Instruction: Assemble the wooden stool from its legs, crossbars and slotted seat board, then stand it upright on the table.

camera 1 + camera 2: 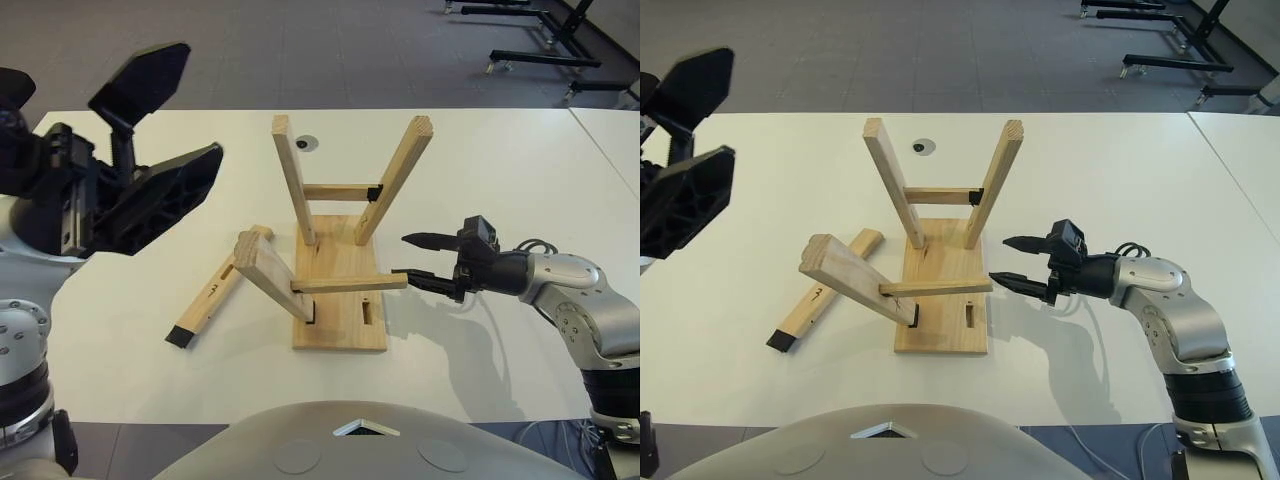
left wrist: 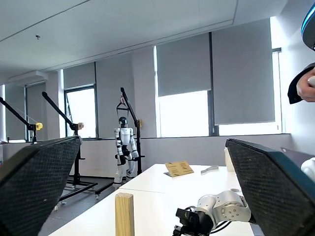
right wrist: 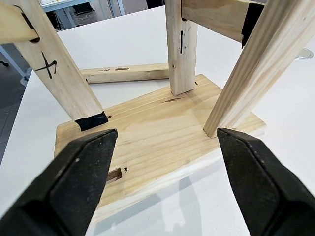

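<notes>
The pale seat board [image 1: 340, 335] lies flat before the right claw [image 1: 402, 256], with two upright legs [image 1: 293, 175] standing in it, joined by a crossbar [image 1: 335, 191]. A third leg [image 1: 268, 272] stands in it too, its second crossbar [image 1: 350, 284] ending beside the claw's tips. The fourth leg [image 1: 210, 297] lies flat beyond the board.

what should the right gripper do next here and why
Probably ease the right gripper forward and close on the free end of the crossbar. Its fingers are open right at that end, and the leg that the bar joins already stands in the seat board.
</notes>
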Robot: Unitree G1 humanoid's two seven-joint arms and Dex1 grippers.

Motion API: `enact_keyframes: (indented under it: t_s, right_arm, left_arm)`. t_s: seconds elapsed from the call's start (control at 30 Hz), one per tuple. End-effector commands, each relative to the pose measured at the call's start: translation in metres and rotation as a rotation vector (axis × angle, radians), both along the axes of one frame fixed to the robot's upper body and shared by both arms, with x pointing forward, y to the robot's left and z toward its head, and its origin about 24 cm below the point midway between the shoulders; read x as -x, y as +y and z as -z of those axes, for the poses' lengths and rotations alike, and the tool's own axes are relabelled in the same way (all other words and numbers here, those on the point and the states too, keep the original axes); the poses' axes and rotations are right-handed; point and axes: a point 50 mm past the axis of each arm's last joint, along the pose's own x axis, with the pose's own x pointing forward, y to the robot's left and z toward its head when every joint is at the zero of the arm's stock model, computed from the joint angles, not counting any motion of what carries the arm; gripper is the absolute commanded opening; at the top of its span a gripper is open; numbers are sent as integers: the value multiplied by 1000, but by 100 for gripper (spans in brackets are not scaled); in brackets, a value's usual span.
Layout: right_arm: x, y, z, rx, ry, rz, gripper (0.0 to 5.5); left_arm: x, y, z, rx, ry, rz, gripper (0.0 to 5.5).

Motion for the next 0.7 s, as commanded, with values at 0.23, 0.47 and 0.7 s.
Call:
enact_keyframes:
  t_s: [0.23,0.47,0.7]
  right_arm:
    - [-3,7,-1,-2,-10,-13,372]
    - [-1,7,-3,18,-5,-44,372]
    - [0,7,-2,12,-8,-25,372]
  left_arm:
    - [10,-37,23,-66,221,210,537]
    - [22,-46,93,-273,504,181,537]
    - [16,-35,93,-270,435,135,537]
